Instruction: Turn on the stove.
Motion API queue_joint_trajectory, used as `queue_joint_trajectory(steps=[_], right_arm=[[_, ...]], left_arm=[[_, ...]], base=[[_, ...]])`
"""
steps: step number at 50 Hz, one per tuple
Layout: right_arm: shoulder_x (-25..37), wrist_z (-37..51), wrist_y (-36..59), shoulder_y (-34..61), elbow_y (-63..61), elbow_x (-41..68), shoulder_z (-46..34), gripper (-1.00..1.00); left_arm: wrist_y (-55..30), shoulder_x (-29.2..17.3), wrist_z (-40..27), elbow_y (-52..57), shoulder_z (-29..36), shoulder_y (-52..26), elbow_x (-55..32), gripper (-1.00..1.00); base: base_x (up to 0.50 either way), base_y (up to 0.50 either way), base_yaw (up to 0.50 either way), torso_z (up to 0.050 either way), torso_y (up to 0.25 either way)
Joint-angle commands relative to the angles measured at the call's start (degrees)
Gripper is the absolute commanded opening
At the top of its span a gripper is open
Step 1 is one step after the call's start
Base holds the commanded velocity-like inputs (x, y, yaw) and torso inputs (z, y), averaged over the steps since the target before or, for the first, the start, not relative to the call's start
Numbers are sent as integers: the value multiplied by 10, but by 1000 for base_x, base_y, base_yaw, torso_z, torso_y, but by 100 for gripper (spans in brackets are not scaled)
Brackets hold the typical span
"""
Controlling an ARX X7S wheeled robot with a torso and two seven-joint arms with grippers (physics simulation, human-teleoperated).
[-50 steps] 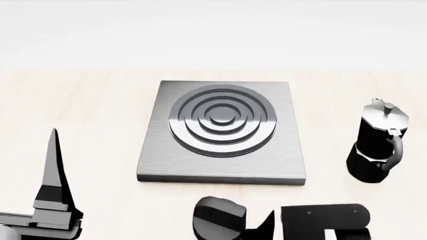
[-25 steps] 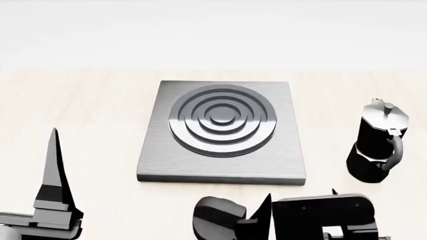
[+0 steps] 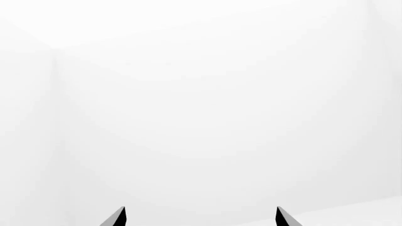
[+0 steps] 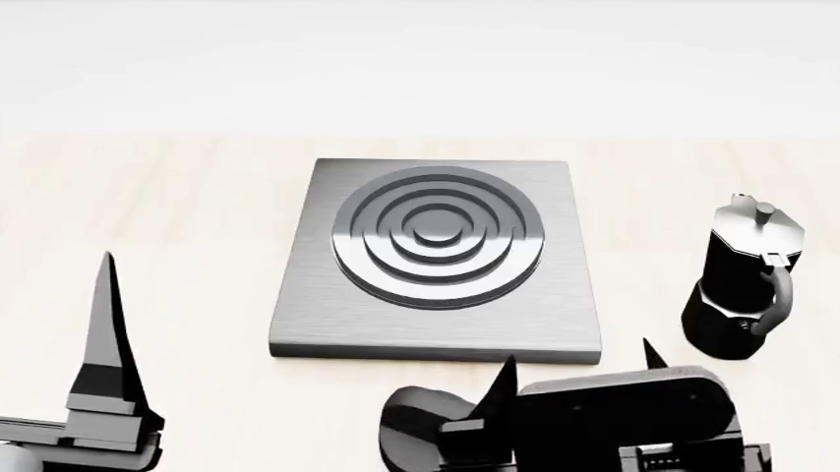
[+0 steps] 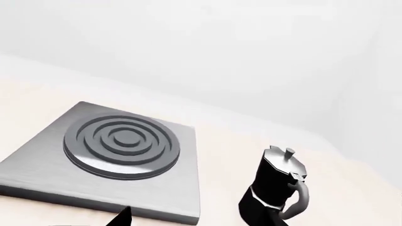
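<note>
Right gripper, jaws apart & holding nothing, sits just R of the knob in front of the stove, so a sloppy close could miss the fins or swing into the moka pot; left gripper open, idle.

Stove: no readable text or markings (plain brushed metal).
Moka pot: no label, brand or number.
Grippers: no legible signs.

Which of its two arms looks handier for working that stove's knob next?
The right. Its tool hangs beside the knob near the stove's front edge; the left tool sits far off to the side.
</note>
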Motion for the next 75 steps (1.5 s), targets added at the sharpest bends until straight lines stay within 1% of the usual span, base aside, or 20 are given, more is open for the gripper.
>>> queue_joint_trajectory(steps=[1,24,26,28,33,42,44,46,48,56,63,75], right_arm=[[4,6,22,11,-37,3,-9,100],[5,30,97,54,-116,27,-25,100],[12,43,96,58,-117,41,-28,100],[27,79,97,70,-117,80,-34,100],[64,198,93,107,-117,242,-24,100],[98,301,84,147,-116,360,-39,100],[106,338,103,166,-116,386,-55,100],[109,342,85,165,-114,403,-51,100],[110,363,92,177,-115,425,-54,100],[131,413,81,206,-113,462,-84,100],[141,428,65,218,-110,475,-105,100],[156,464,47,238,-112,504,-123,100]], left_arm=[[1,-1,-2,-1,1,0,-1,100],[1,-4,-5,0,4,-2,-3,100],[2,-4,-6,-1,4,-1,-2,100],[-2,-4,-6,2,5,-2,-3,100],[-5,-5,-7,5,5,-4,-4,100],[-5,-6,-8,8,4,-3,-7,100],[-4,-6,-8,7,5,-3,-6,100],[-2,-7,-8,6,5,-2,-7,100],[-4,-7,-8,8,5,-2,-8,100],[-3,-7,-10,8,5,-3,-8,100],[-2,-8,-10,7,6,-3,-9,100],[-22,-10,-13,36,8,-7,-14,100]], base=[[0,0,0,0,0],[0,0,0,0,0],[0,0,0,0,0],[0,0,0,0,0],[0,0,0,0,0],[0,0,0,0,0],[0,0,0,0,0],[0,0,0,0,0],[0,0,0,0,0],[0,0,0,0,0],[0,0,0,0,0],[0,0,0,0,0]])
